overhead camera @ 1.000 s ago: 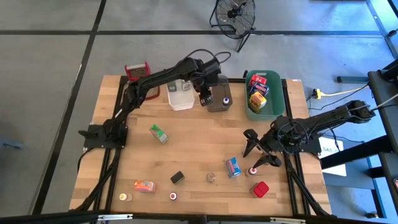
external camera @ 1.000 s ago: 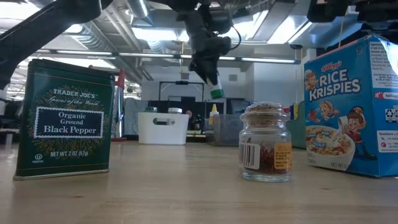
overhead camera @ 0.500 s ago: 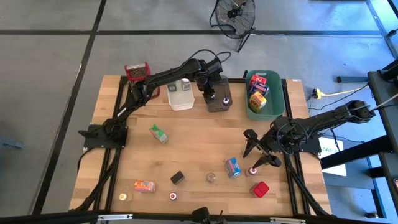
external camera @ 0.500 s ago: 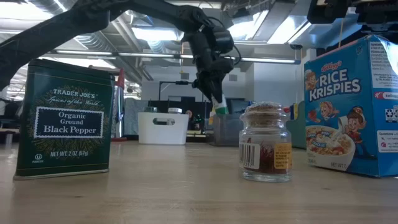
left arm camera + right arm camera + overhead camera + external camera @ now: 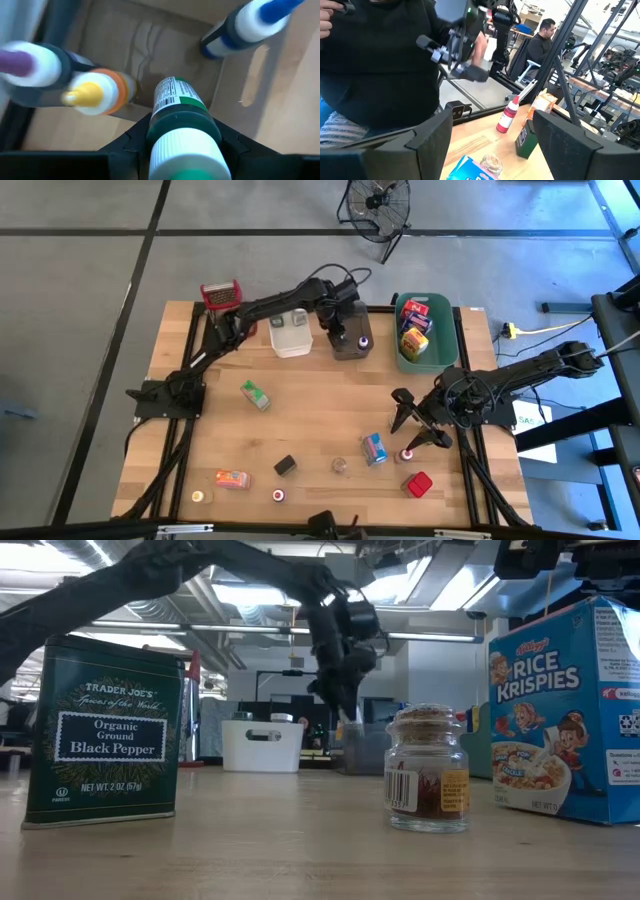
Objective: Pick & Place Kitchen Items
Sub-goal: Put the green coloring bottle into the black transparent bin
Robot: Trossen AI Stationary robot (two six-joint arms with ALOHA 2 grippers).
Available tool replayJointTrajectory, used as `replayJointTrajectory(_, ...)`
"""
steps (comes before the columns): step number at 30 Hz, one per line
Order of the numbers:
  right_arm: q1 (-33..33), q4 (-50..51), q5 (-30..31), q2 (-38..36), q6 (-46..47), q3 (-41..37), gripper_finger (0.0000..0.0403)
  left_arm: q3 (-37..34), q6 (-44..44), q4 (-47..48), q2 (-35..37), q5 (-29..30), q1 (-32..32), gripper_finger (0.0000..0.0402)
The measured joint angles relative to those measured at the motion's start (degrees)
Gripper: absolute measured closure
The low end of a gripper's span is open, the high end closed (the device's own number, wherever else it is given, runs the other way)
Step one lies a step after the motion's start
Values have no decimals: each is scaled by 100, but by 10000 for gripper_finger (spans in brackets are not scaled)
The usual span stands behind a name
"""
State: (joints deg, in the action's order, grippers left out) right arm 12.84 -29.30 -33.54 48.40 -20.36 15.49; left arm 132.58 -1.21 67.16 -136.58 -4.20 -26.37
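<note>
The left end effector is clamped on a green-capped bottle, fingers pressed to either side of its neck, and hangs over the grey tub at the far side of the bench. In the left wrist view the bottle points down into the tub, where a yellow-tipped bottle and a purple-capped bottle already stand close together, with a blue-capped bottle apart from them. The likely risk is crowding: if the bottle is released off the open patch of floor, it may strike a neighbour's cap and tip it, or land leaning on the wall. Letting go from too high could make it bounce out. The right end effector waits with fingers apart near the red-capped jar, well clear.
</note>
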Motion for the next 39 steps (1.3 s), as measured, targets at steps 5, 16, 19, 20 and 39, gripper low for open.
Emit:
replayJointTrajectory(5, 0, 0, 11, 0, 37, 0, 123, -3, 0, 31, -233, -27, -4, 267)
replayJointTrajectory(16, 0, 162, 11, 0, 42, 0, 123, -1, 46, 359, -263, 298, -25, 267)
replayJointTrajectory(19, 0, 240, 11, 0, -4, 0, 123, 0, 44, 380, -339, 307, -28, 267)
replayJointTrajectory(20, 0, 246, 10, 0, -28, 0, 123, -3, 44, 392, -342, 307, -28, 267)
replayJointTrajectory(39, 0, 256, 9, 2, -68, 0, 123, 1, 37, 377, -426, 305, -9, 261)
